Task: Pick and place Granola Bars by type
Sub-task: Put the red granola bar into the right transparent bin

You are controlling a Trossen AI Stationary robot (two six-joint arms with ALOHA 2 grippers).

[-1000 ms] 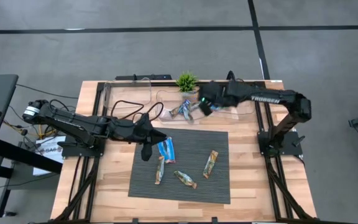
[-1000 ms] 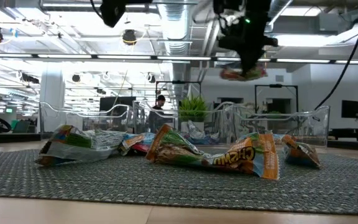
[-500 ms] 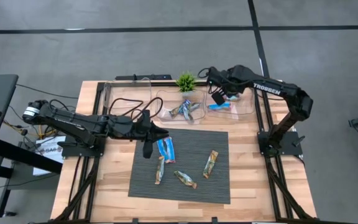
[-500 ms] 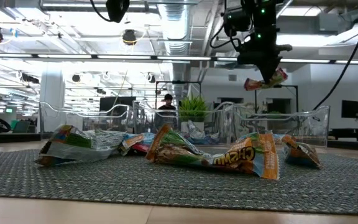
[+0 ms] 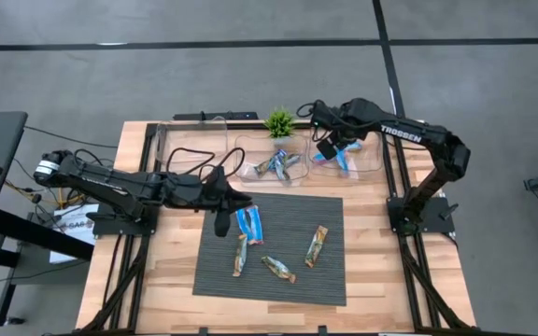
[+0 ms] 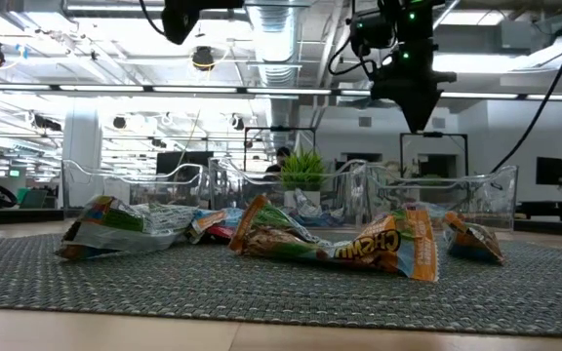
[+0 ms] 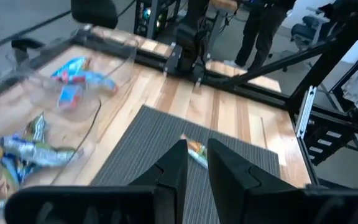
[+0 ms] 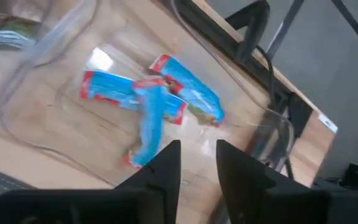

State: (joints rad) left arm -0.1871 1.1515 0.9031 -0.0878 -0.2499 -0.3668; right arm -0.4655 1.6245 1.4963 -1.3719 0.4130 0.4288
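Sorted so far, right bin (image 5: 374, 161): blue bars (image 8: 157, 99) lie here; the right wrist view shows about three, overlapping each other, on the clear floor of the bin.
Sorted so far, middle bin (image 5: 250, 161): a small heap of mixed blue-brown bars (image 5: 276, 165) lies inside, just in front of the small green plant (image 5: 279, 121).
Left bin (image 5: 177, 149): it looks empty in the high view (only a black cable crosses it).
Still on the mat (image 5: 330, 280): five bars wait, namely two blue bars (image 5: 249, 224) beside the left gripper, and three tan-green bars (image 5: 317, 245) spread over the middle of the mat.
Right gripper (image 8: 195, 167): it hangs over the right bin, above the blue bars; its jaws stand a little apart and hold nothing.
Left gripper (image 7: 193, 163): it hovers over the left edge of the mat, near the blue bars; the jaws are slightly apart with nothing between them.
Progress (my judgement): roughly the half is done, as two types already sit in bins.
Left to do: the blue bars probably belong to the right bin, and the tan-green ones possibly to the left bin on the desk (image 5: 381, 280).
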